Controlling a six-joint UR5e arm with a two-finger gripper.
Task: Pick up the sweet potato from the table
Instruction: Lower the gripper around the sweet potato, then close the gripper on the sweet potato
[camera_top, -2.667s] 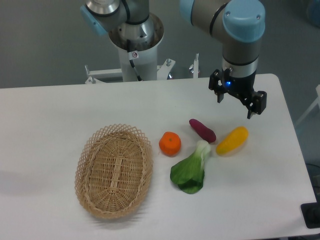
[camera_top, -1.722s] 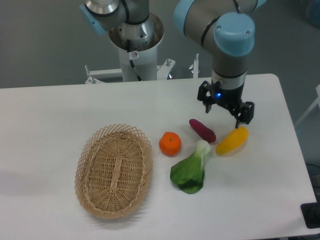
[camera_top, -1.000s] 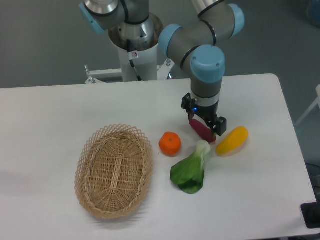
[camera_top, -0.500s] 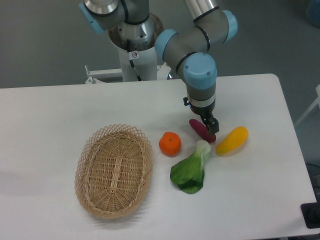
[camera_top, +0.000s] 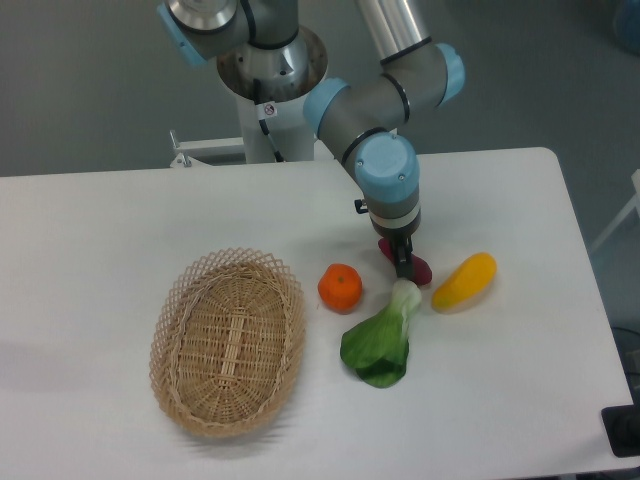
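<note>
The sweet potato (camera_top: 421, 271) is a dark purple-magenta tuber lying on the white table (camera_top: 120, 215), between the orange and the yellow vegetable. My gripper (camera_top: 403, 259) points straight down onto its middle. I see the fingers (camera_top: 402, 253) edge-on, the near one covering the tuber's centre, and only the tuber's two ends show on either side. The jaws are still above the sweet potato and look open. It still rests on the table.
A round orange (camera_top: 340, 287) lies left of the sweet potato. A yellow-orange oblong vegetable (camera_top: 465, 281) lies to its right. A green bok choy (camera_top: 383, 340) lies just in front, its stem near the gripper. A wicker basket (camera_top: 228, 340) stands at the front left.
My gripper came from the back right, over the yellow vegetable, to the sweet potato. It turned its wrist and went down towards the tuber's middle. The objects have not moved.
</note>
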